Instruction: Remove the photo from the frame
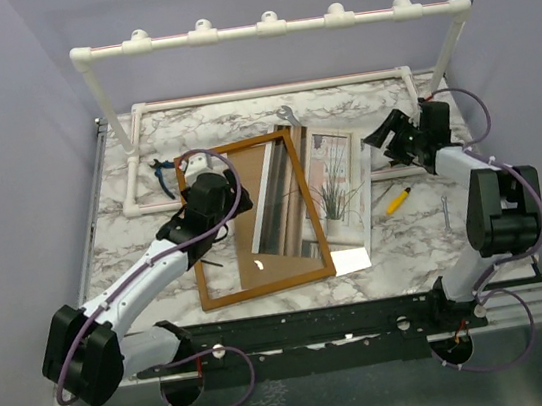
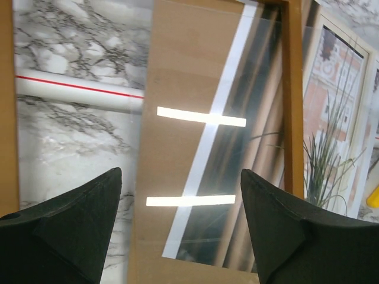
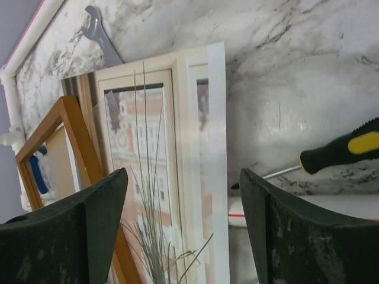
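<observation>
Left claw: my left claw [image 2: 180, 172] hangs over the left part of the frame with its two fingers spread wide. Nothing is between them, and the wrist camera looks down through the gap onto glass.
Right claw: my right claw [image 3: 182, 171] is also wide open and holds nothing. It sits above the table off the photo's right side, pointing back toward the print.
Frame: the frame [image 1: 263, 291] sits in the middle of the marble table [image 1: 124, 234], turned a little off square. Marble shows through the left of the glass, while the right carries bright light bars and brown and grey streaks. I cannot tell whether it lies fully flat.
Photo: the photo [image 1: 340, 193] is partly under the frame, with the rest sticking out to its right. The frame's right border crosses the photo's middle. I can read the grassy plant and the window on it in the right wrist view.
Screwdriver: a yellow and black screwdriver [image 1: 399, 199] lies on the marble near the photo's right edge, apart from it.
Small spanner: a small spanner [image 1: 444, 214] lies further right, beside my right arm.
Pliers: blue-handled pliers [image 1: 164, 173] lie beyond the frame's far left corner.
Wrench: a grey wrench [image 1: 286, 115] lies just past the frame's far edge.
Pipe rack: the white pipe rack [image 1: 267, 28] stands across the back of the table.
</observation>
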Motion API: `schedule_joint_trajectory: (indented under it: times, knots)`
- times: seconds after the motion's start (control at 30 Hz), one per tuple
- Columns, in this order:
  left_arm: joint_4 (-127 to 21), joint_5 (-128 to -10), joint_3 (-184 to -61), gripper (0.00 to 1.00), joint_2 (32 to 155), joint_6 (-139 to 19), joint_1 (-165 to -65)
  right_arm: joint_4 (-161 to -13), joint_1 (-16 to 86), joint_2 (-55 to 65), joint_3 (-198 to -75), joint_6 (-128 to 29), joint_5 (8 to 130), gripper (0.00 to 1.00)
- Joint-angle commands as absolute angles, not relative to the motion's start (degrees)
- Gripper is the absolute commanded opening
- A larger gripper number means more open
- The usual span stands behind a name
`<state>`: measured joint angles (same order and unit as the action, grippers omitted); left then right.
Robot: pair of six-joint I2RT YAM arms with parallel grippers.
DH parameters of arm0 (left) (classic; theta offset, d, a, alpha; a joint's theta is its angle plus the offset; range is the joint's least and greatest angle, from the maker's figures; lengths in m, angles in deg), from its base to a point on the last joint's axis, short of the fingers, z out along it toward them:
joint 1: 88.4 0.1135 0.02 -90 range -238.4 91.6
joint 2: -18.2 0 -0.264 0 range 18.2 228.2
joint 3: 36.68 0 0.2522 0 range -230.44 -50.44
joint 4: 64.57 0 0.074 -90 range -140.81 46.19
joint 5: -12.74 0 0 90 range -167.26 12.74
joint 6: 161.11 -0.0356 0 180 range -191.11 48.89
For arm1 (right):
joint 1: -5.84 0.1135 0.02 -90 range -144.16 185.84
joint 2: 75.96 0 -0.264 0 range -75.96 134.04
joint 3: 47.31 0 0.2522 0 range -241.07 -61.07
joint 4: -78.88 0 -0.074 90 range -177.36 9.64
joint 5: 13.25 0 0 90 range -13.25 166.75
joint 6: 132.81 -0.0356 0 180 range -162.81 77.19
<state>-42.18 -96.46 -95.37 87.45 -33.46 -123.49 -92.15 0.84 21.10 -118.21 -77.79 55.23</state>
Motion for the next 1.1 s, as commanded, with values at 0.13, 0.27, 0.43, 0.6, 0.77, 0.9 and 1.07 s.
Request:
schedule_joint_trajectory:
  times: [0.13, 0.27, 0.43, 0.6, 0.77, 0.9, 1.07]
  knots:
    - [-38.2, -98.2, -89.5, 0.84, 81.8, -33.7, -113.3, -104.0, 0.7, 11.6, -103.1, -81.0, 52.3, 0.81]
    - [-38.8, -100.5, -89.2, 0.93, 82.2, -33.2, -111.1, -116.8, 0.7, 9.7, -95.7, -83.8, 49.5, 0.86]
    - [-39.5, -103.5, -88.4, 0.99, 83.2, -32.0, -109.8, -107.0, 0.7, 10.6, -98.7, -80.4, 47.5, 0.88]
    - [-41.3, -103.7, -86.7, 0.99, 83.0, -31.5, -108.4, -110.9, 0.7, 11.6, -96.0, -80.9, 47.0, 0.98]
    - [-42.8, -102.0, -85.6, 0.99, 84.0, -31.4, -107.7, -113.8, 0.7, 15.1, -95.6, -81.8, 44.6, 0.91]
    - [-45.2, -100.5, -83.9, 0.99, 83.2, -31.3, -107.6, -116.2, 0.7, 17.9, -95.6, -83.0, 42.2, 0.87]
    - [-45.1, -100.5, -83.6, 0.99, 82.7, -31.6, -107.3, -117.6, 0.7, 19.8, -95.3, -83.8, 41.0, 0.83]
